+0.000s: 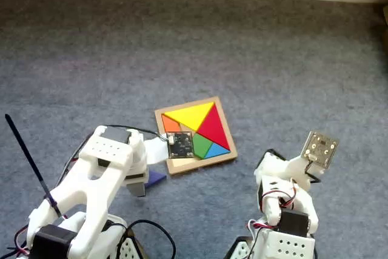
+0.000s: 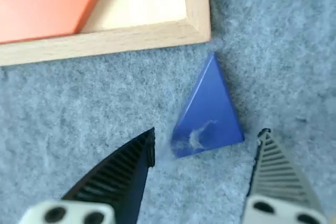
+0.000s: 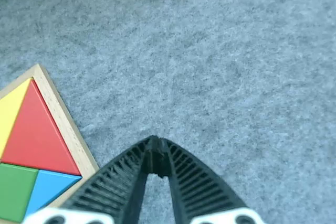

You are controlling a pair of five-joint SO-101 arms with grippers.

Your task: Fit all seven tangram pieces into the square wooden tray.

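Five pieces lie in the wooden tray (image 1: 206,164) at mid-table: a yellow triangle (image 1: 191,115), a red triangle (image 1: 213,127), an orange piece (image 1: 171,124), a green piece (image 1: 200,145) and a light-blue piece (image 1: 217,150). I see the dark blue triangle (image 2: 207,111) flat on the grey carpet (image 1: 242,47) by the tray's near left corner, its tip just beside the rim. My left gripper (image 2: 208,130) hangs over it, jaws spread wide, one finger either side — nothing held. The right gripper (image 3: 157,145) is pinched closed on nothing — over carpet right of the tray.

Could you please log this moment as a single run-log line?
left hand: open, flanking blue triangle beside tray | right hand: shut, empty, off tray | tray: bare spot beside orange piece
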